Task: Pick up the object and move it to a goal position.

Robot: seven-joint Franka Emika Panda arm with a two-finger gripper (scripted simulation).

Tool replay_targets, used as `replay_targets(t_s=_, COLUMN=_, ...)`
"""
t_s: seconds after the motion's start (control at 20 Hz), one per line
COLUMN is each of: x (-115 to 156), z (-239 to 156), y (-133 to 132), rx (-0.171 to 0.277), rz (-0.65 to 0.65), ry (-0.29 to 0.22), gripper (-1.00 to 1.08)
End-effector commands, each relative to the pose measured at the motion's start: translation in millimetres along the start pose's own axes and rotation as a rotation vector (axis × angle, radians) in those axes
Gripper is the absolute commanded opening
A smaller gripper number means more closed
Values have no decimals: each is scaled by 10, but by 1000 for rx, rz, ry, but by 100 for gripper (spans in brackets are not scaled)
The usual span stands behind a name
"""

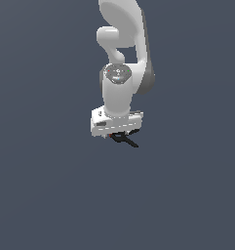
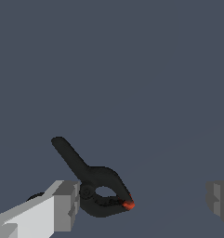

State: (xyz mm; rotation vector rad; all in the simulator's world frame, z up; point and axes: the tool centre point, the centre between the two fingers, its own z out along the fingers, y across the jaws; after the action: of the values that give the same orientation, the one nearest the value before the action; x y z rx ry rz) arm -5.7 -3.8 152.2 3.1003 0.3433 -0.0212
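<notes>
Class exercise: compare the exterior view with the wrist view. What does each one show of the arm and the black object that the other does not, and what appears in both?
Only the exterior view shows the white arm reaching down from above, with the tool beneath it.

Only the wrist view shows the black object in detail: a long thin arm, a looped body with a hole, and the red-orange tip. It also shows the two fingers set wide apart, the object close against one of them.

Both show the black object at the tool and the plain dark grey floor.
</notes>
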Motion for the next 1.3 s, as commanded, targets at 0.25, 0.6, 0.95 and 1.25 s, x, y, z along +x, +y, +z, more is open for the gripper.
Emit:
replay_targets(t_s=0.25, x=-110, z=179, y=-79, rx=-3, rz=-212, ry=-1, gripper=100)
replay_targets(t_s=0.6, x=-226, z=347, y=-174, rx=-4, rz=-427, ry=-1, gripper=100)
replay_targets(t_s=0.95, x=-348, z=502, y=-281, rx=-2, rz=-645, ry=2, gripper=100)
replay_targets(t_s=1.25, x=-457, z=625, y=-384, rx=1, rz=-832, ry=8, gripper=100)
